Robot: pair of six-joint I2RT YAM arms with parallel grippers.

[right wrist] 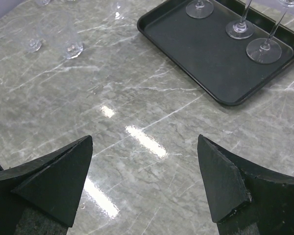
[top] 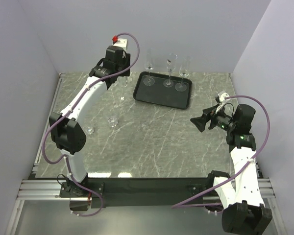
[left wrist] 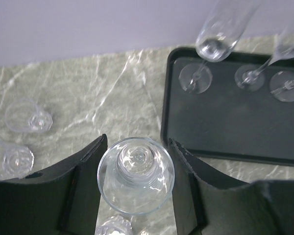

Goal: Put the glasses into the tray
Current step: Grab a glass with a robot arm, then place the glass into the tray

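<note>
The black tray (top: 159, 95) lies at the back middle with three tall stemmed glasses (top: 169, 73) standing along its far side. My left gripper (top: 120, 77) is just left of the tray, its fingers (left wrist: 83, 169) shut on both sides of a clear glass (left wrist: 136, 174) seen from above. The tray (left wrist: 225, 127) is close on its right. Two small tumblers (top: 112, 120) (top: 90, 130) stand on the table left of centre. My right gripper (top: 200, 123) is open and empty over the table, right of the tray (right wrist: 201, 54).
The marble table is walled by white panels at the back and both sides. Another clear glass (left wrist: 115, 226) shows just below the held one. Two tumblers (left wrist: 28, 117) (left wrist: 15, 159) stand to the left. The tray's near half is bare.
</note>
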